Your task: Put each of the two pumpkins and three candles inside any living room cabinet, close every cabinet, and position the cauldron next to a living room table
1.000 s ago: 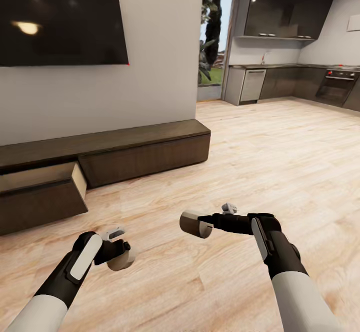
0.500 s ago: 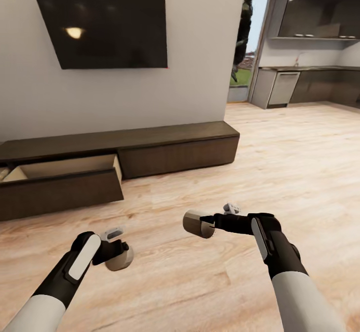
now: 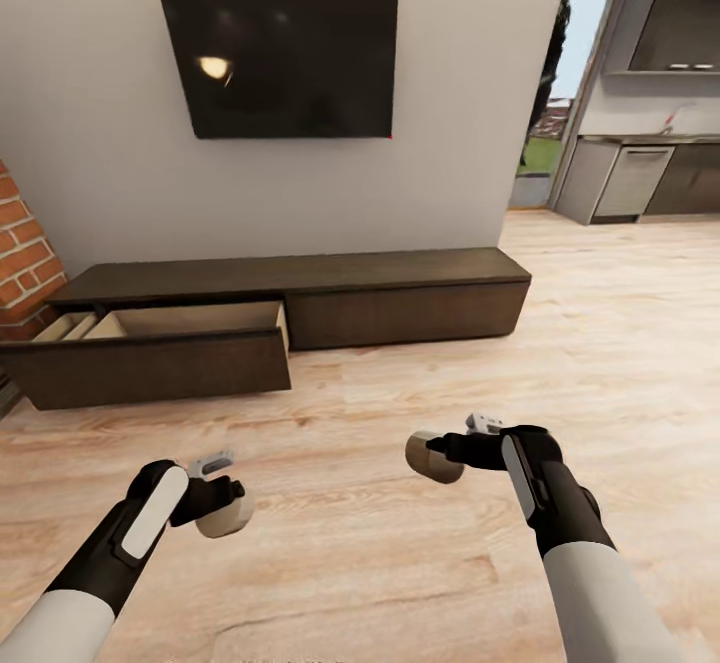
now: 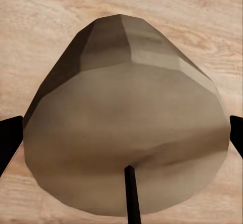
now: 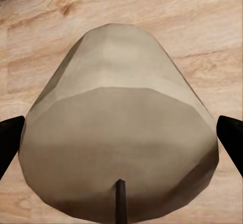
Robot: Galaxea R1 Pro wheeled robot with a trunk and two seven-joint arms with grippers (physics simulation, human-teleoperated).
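Left claw (image 3: pixel 222 509) clamped on candle (image 3: pixel 226 518), right claw (image 3: pixel 445 451) likewise (candle (image 3: pixel 432 457) axis toward floor, drawer (image 3: pixel 160 358) open).

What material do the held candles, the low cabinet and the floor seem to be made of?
Candles: matt cream-beige, probably wax, each with a dark wick. Cabinet: dark-brown wood, dull finish with faint grain; pale beige inside its open front. Floor: light wooden planks, with visible grain and seams.
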